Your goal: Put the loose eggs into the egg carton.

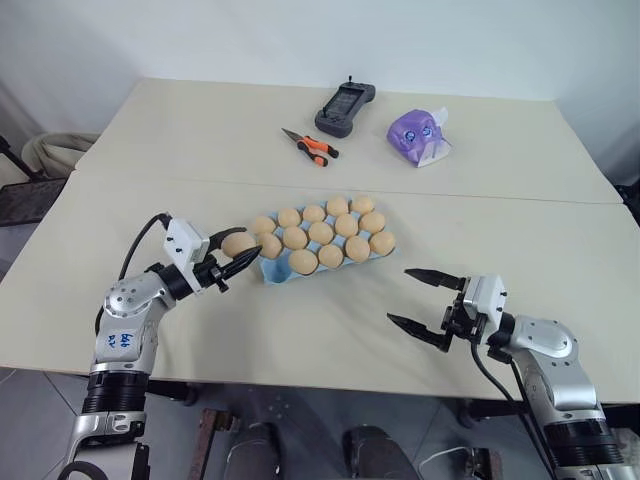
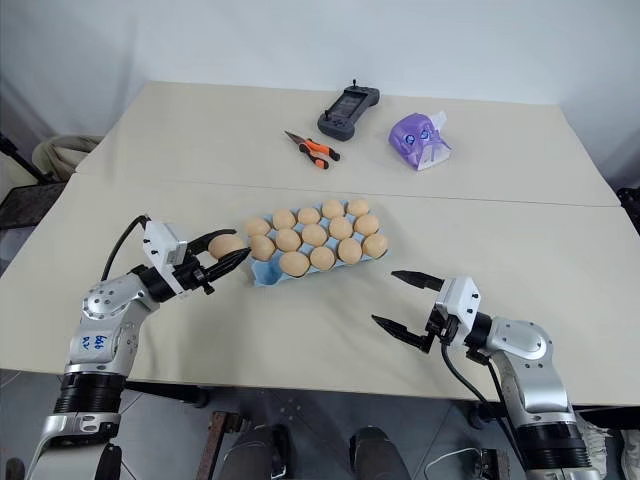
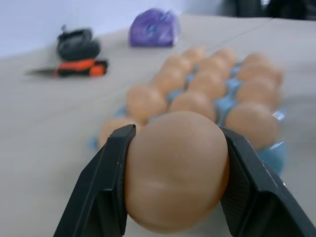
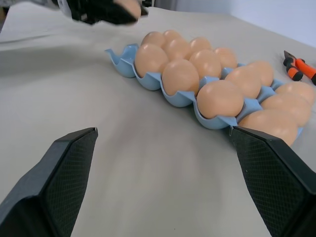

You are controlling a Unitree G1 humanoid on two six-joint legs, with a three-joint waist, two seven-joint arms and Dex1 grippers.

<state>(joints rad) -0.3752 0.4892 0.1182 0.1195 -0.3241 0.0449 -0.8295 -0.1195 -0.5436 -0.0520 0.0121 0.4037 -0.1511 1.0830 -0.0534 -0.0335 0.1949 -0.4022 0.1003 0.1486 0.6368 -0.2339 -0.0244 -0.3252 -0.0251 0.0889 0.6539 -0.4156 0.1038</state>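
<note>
Carry phase of egg placement. The left end effector (image 1: 232,262) is clamped on one egg (image 1: 239,243), its two black fingers (image 3: 101,190) pressed against opposite sides of the shell, and holds it clear of the tabletop (image 1: 330,330). The carton (image 1: 275,272) lies just ahead of these fingertips, its near corner closest to them; nearly all of its cups hold eggs, and the one cup visibly empty is at that corner (image 4: 124,58). The right end effector (image 1: 425,299) hangs with fingers wide apart and nothing between them, the carton well ahead of it and toward the left arm. Judged next move: advance the held egg a little further until it stands over the empty corner cup, lower it without knocking the neighbouring eggs, then part the fingers only once the shell is seated.
</note>
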